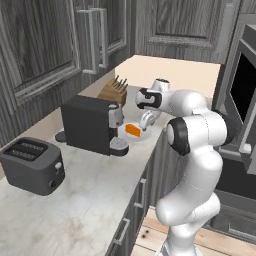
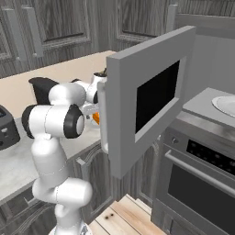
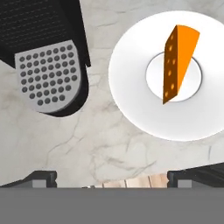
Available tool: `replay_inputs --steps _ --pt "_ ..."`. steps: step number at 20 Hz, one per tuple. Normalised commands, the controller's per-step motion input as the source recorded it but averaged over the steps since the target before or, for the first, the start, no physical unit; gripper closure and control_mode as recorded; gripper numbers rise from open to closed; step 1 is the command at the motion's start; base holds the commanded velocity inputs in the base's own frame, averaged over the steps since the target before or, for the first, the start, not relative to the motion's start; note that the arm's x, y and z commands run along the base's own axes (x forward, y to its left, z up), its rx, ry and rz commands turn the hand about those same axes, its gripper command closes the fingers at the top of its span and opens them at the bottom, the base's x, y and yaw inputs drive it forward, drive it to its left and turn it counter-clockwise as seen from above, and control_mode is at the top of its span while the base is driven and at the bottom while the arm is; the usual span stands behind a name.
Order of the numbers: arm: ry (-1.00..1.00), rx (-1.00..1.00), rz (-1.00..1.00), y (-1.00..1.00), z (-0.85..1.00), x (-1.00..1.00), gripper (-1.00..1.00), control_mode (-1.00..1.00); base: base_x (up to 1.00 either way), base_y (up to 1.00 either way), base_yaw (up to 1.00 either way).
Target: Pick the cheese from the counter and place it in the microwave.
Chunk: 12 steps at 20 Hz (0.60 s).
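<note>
Partly hidden behind the open microwave [image 2: 147, 98] door, the gripper [image 3: 112, 177] hangs with jaws spread wide, empty. Ahead of its fingertips, offset sideways, the cheese [image 3: 178, 61] lies on a white plate [image 3: 131, 92].

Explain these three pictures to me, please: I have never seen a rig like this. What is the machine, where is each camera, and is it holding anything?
This is a rendered kitchen. The white jointed machine is a robot arm on a drivable base, ending in a two-finger gripper. Two pictures come from cameras on the base, behind the arm to its left and right. The third comes from a camera on the hand, looking straight down.

On the marbled counter stand a black toaster, a black coffee machine and a knife block. A white plate holds the orange cheese wedge.

The microwave door stands open beside the arm.

The gripper is open and holds nothing; it hangs above the counter, with the cheese off to one side.
</note>
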Motion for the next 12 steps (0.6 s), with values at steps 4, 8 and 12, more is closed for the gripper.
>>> replay_inputs --steps 4,8,12 --pt "0.0 0.0 0.0 0.24 -0.24 0.25 -1.0 -1.0 0.0 0.0 0.0" --pt "0.01 -0.01 0.0 0.02 -0.29 0.39 -1.0 -1.0 0.0 0.0 0.0" --pt "0.0 -0.04 0.01 0.0 -0.23 0.23 -1.0 -1.0 0.0 0.0 0.0"
